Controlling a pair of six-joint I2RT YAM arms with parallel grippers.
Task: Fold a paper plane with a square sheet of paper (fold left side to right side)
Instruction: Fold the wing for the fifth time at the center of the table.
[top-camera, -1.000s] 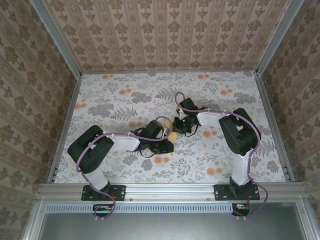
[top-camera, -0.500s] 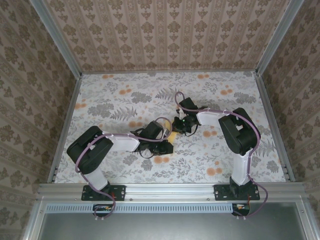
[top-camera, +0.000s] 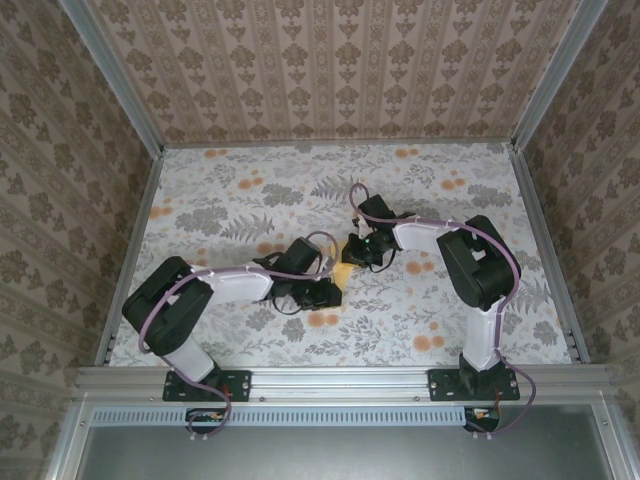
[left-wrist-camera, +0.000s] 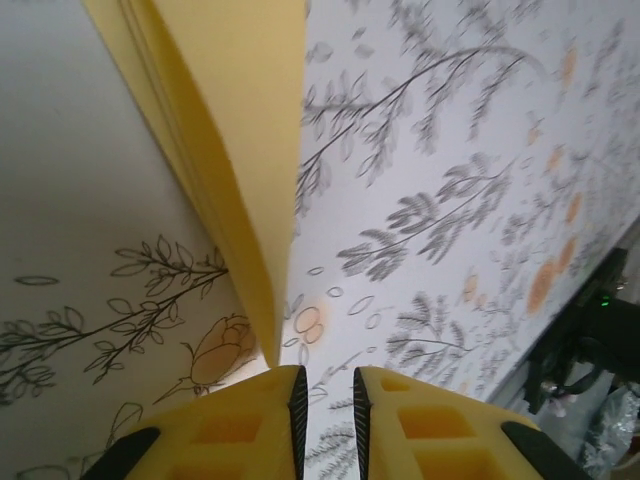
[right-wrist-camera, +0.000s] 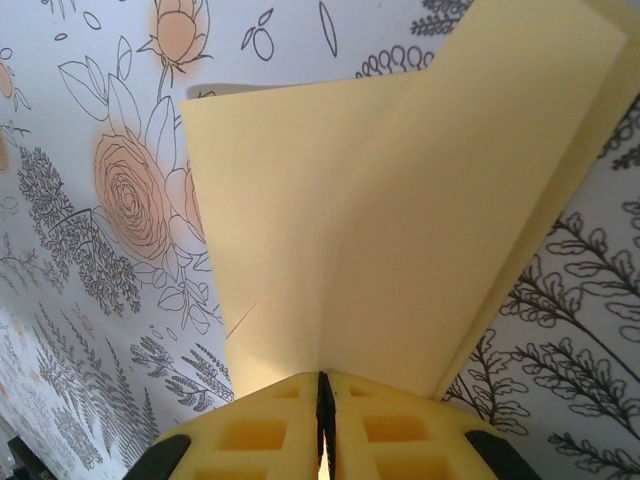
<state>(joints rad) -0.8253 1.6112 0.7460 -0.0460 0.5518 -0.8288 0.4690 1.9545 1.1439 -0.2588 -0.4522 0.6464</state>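
Observation:
The yellow paper (top-camera: 343, 271) lies folded on the flowered cloth between both grippers in the top view. My right gripper (right-wrist-camera: 322, 378) is shut on its near edge, and the sheet (right-wrist-camera: 400, 220) fans away from the fingers with a crease running from the jaws. My left gripper (left-wrist-camera: 327, 375) stands open by a narrow gap, with only cloth showing between the pads. The paper (left-wrist-camera: 230, 150) rises edge-on just left of the left finger (left-wrist-camera: 250, 420), its lower corner touching that finger's top. In the top view the left gripper (top-camera: 326, 292) sits at the paper's near-left and the right gripper (top-camera: 356, 252) at its far-right.
The flowered cloth (top-camera: 240, 200) covers the table inside patterned walls and a metal frame (top-camera: 340, 378) along the near edge. Both arms meet at the table's middle, wrists close together. Cables loop over each forearm.
The left arm's elbow has swung left and its gripper has drawn back slightly from the paper. The right arm and the paper hold still.

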